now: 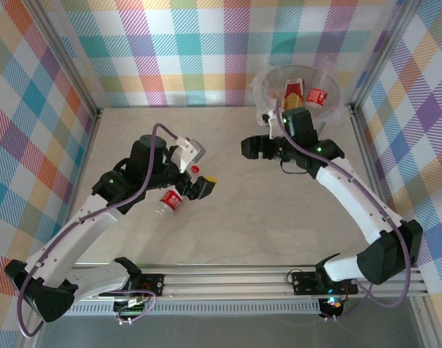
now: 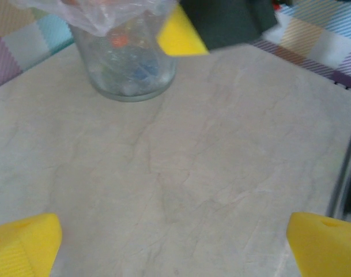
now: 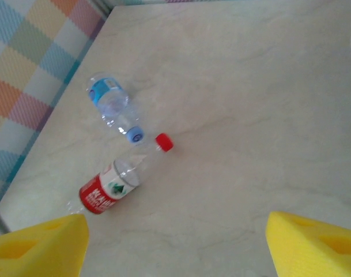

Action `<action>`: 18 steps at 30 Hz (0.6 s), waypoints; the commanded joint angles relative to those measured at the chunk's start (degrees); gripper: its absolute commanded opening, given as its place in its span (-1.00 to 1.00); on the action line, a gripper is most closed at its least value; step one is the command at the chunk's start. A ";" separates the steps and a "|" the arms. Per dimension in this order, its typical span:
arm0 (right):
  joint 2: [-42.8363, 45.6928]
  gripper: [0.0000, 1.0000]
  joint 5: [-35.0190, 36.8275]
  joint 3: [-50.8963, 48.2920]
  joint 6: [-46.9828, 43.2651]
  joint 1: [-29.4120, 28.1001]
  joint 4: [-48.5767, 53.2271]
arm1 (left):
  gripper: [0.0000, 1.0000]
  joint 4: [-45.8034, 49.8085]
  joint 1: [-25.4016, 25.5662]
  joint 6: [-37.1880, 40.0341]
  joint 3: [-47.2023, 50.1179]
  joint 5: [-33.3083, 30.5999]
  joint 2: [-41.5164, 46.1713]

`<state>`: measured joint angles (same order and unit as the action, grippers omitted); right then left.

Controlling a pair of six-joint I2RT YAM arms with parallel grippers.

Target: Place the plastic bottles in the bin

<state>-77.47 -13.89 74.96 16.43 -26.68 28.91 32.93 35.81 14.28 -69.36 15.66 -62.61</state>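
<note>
Two plastic bottles lie on the table in the right wrist view: a clear one with a red label [image 3: 109,189] and red cap, and a clear one with a blue label [image 3: 110,103] and blue cap, their caps nearly touching. From above, the red-labelled bottle [image 1: 170,203] lies just under my left gripper [image 1: 203,184]. That left gripper [image 2: 175,248] is open with bare table between its yellow fingers. My right gripper [image 1: 250,148] [image 3: 175,248] hangs open mid-table, facing the bottles, with nothing in it. The bin [image 1: 262,88] [image 2: 126,72] stands at the far right with bottles [image 1: 317,95] inside.
Checked walls and metal posts [image 1: 74,69] enclose the table on three sides. The right gripper's finger [image 2: 178,36] shows just beside the bin in the left wrist view. A rail [image 1: 228,279] runs along the near edge between the arm bases.
</note>
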 commanded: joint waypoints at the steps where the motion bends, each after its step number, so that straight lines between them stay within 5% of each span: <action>1: 3.87 0.61 -4.78 -4.50 3.50 -0.37 -5.07 | 1.00 4.46 0.66 -1.83 -2.93 -7.01 -0.35; 9: 11.51 0.66 -11.28 -13.09 5.00 -0.92 -5.60 | 1.00 15.49 0.64 -13.24 -4.29 -22.45 -3.56; 18: 17.38 0.80 -24.63 -17.98 4.21 -0.92 -5.24 | 1.00 27.13 -0.80 -20.08 -3.93 -28.27 -11.78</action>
<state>-61.95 -30.98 58.02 20.73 -27.24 25.23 53.32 35.73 -2.33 -72.27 -8.95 -71.57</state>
